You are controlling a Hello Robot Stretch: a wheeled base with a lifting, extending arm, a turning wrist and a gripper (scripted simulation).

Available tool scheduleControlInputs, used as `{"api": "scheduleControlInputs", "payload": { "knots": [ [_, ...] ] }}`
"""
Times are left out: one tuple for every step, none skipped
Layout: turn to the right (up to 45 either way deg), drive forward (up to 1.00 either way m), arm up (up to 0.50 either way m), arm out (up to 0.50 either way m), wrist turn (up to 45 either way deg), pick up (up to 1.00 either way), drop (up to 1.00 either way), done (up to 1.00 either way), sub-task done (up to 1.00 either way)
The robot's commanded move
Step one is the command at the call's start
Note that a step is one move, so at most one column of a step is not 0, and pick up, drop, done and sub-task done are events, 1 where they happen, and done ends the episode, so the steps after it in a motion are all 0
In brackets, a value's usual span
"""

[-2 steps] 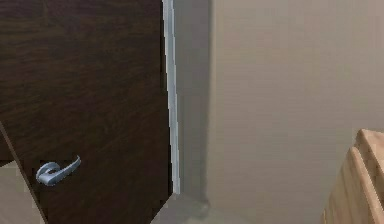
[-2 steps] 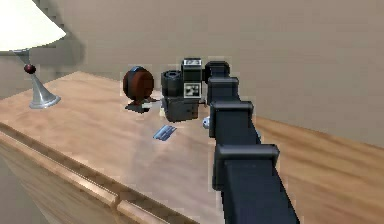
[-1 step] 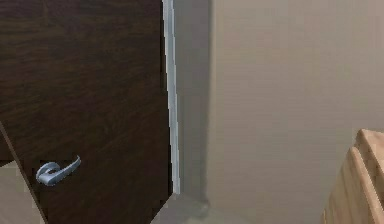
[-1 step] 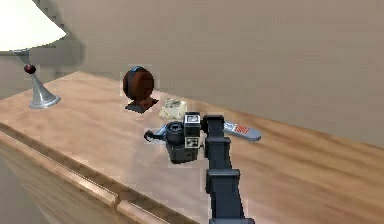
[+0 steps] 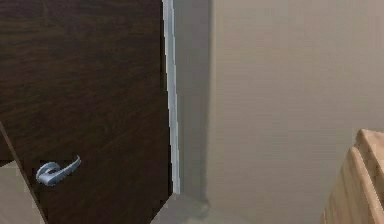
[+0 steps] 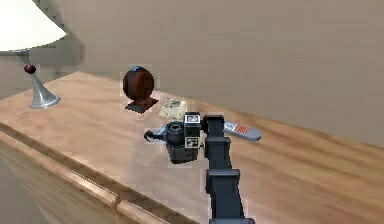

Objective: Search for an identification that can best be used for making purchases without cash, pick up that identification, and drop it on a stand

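Whether the gripper [image 6: 154,135] holds anything cannot be told; its far end is hard to make out against the smooth wooden dresser top [image 6: 80,125]. A small pale flat thing [image 6: 175,105], too tiny to call a card, lies near its twelve o'clock. A round brown ornament [image 6: 138,84] stands at eleven, a grey remote [image 6: 243,131] at three, a cut-off lamp [image 6: 25,38] at ten.

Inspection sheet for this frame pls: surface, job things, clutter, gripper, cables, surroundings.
Surface: wooden dresser top, light wood grain.
Job's things: small pale thing beside the ornament; too small to call a card.
Clutter: table lamp, round brown ornament, grey remote-like thing.
Grippers: gripper over the dresser top; cannot tell whether it holds anything.
Cables: nothing seen.
Surroundings: beige wall; dark door with lever handle.
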Motion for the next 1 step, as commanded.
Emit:
{"api": "scheduleControlInputs", "payload": {
  "knots": [
    [0.0,0.0,0.1,0.0,0.0,0.0,0.0,0.0,0.0]
  ]
}}
